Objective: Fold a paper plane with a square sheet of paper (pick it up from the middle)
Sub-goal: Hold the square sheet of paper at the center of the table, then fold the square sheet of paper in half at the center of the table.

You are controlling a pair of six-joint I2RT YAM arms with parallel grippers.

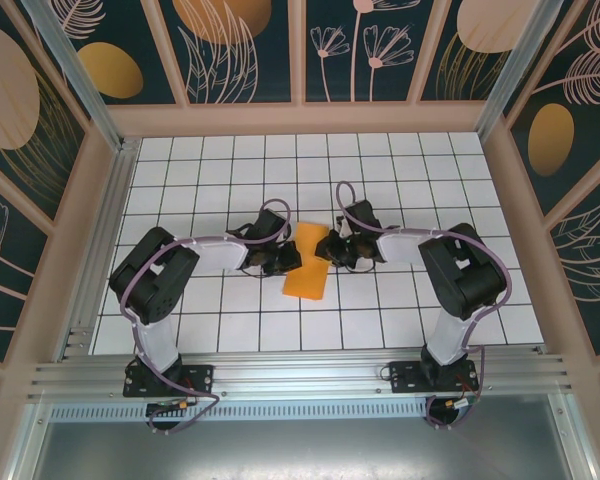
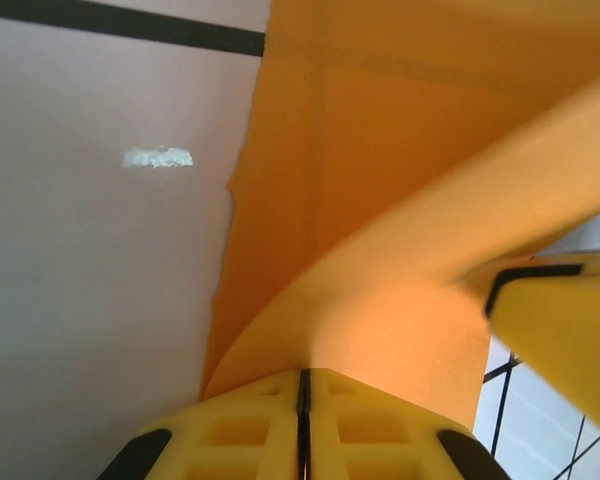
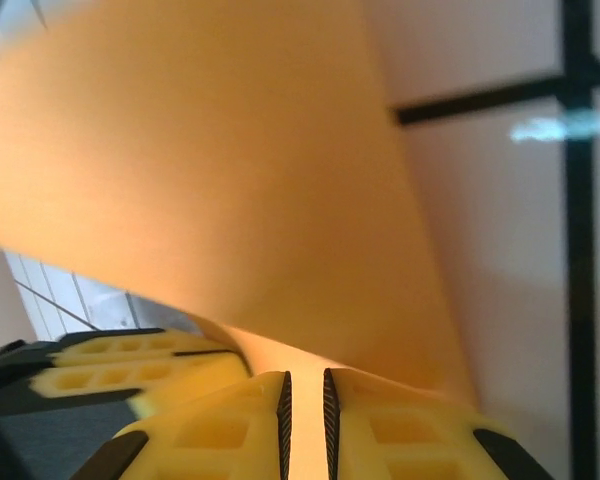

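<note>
Orange paper sheet (image 1: pixel 305 268) sat at frame centre in top view, curled up at both sides. Left gripper (image 2: pixel 302 385) was clamped on its left edge, right gripper (image 3: pixel 305 392) was still part open around its right edge.

At the middle of the table (image 1: pixel 210 320): sheet of paper (image 1: pixel 306 262). On its left, left gripper (image 1: pixel 288 260), clamped onto that edge. On its right and slightly farther back, right gripper (image 1: pixel 327 250), still part open around that edge. At the table's near edge, well apart: left arm base (image 1: pixel 165 378) and right arm base (image 1: pixel 430 375).
</note>
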